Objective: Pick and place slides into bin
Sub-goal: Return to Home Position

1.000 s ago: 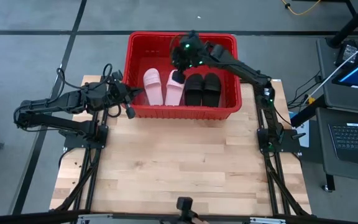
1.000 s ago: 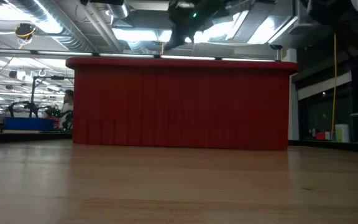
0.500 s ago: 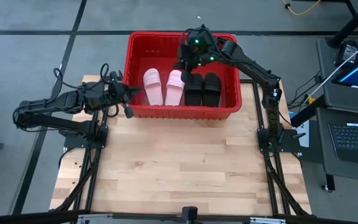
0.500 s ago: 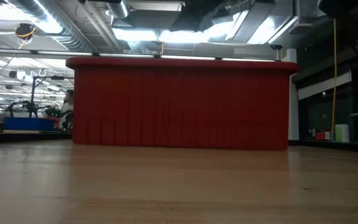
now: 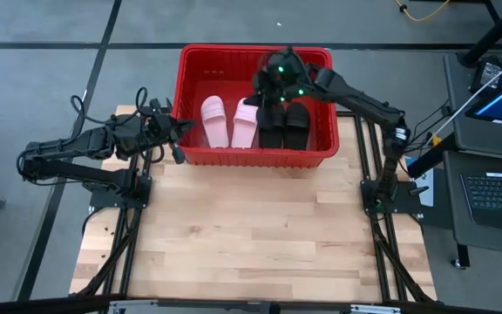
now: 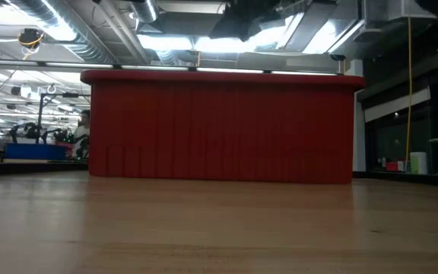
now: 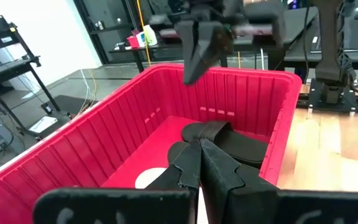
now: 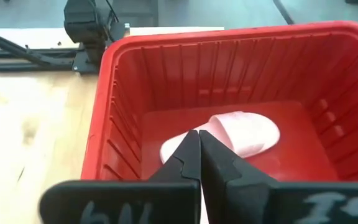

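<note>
jaws closed, empty, on left gripper [image 7: 199,148] and right gripper [image 8: 199,137]

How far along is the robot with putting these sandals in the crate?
Looks nearly finished. Both pink slides and both black slides lie in the red bin; none shows on the wooden table. Nothing is in hand: the right gripper hovers shut over the bin, the left gripper waits shut beside it. Only parking the arms seems left.

4 slides [image 5: 215,120] – inside bin [image 5: 260,159]
</note>
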